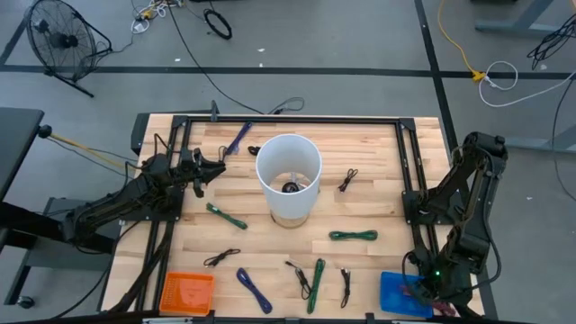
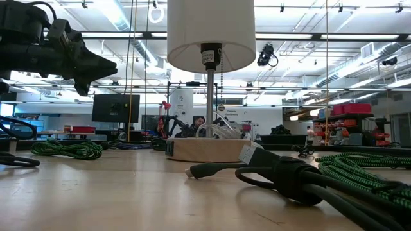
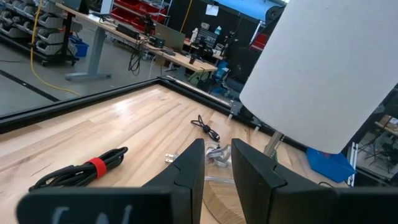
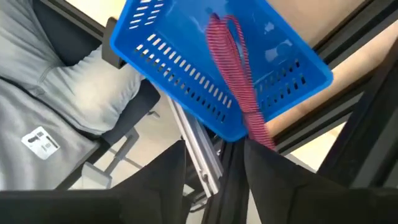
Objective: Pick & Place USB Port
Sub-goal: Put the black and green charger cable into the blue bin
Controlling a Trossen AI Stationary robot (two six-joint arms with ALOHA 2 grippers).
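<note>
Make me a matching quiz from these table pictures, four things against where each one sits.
Things:
1. orange basket
2. blue basket
3. lamp
4. left tool

Places:
A. middle of the table
B. near left corner
C. beside the lamp, on its left
D. near right corner

Pairs: 1-B, 2-D, 3-A, 4-C
</note>
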